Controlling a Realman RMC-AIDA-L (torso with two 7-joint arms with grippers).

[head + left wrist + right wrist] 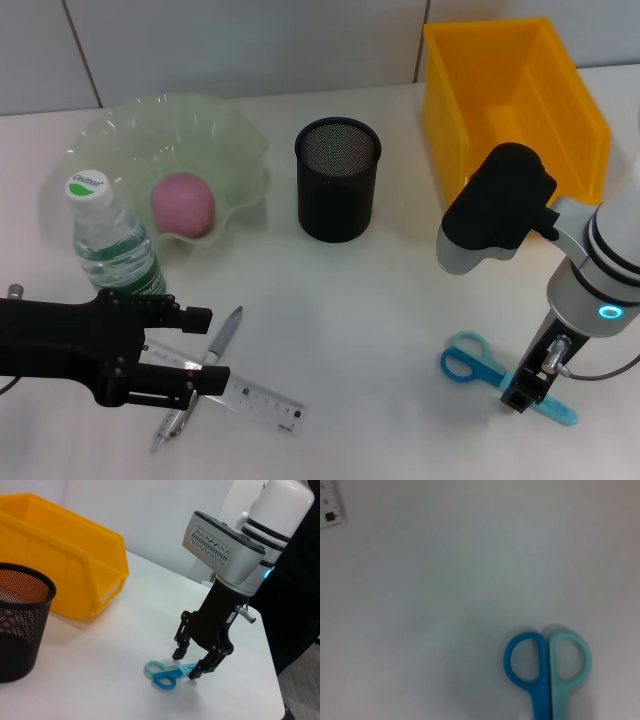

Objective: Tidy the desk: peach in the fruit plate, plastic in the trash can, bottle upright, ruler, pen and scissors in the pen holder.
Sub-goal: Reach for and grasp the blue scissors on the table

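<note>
1. the scissors (500,375) are seen flat on the desk (380,320), long axis running from the loops toward the robot's right.
2. the right gripper (192,665) is held spread, straddling the blades, far nearer than the left gripper (185,350).

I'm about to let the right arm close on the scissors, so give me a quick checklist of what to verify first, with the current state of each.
1. right gripper open: ok, its fingers stand apart.
2. Fingers straddle the scissors: ok, one on each side near the blades, low over the table.
3. Scissors closed and flat: ok, handles together in the right wrist view.
4. pen holder upright and open for the drop: ok.
5. left gripper out of the way: ok, far off, over the ruler and pen.
6. Fingertips touching the table: cannot tell.
</note>
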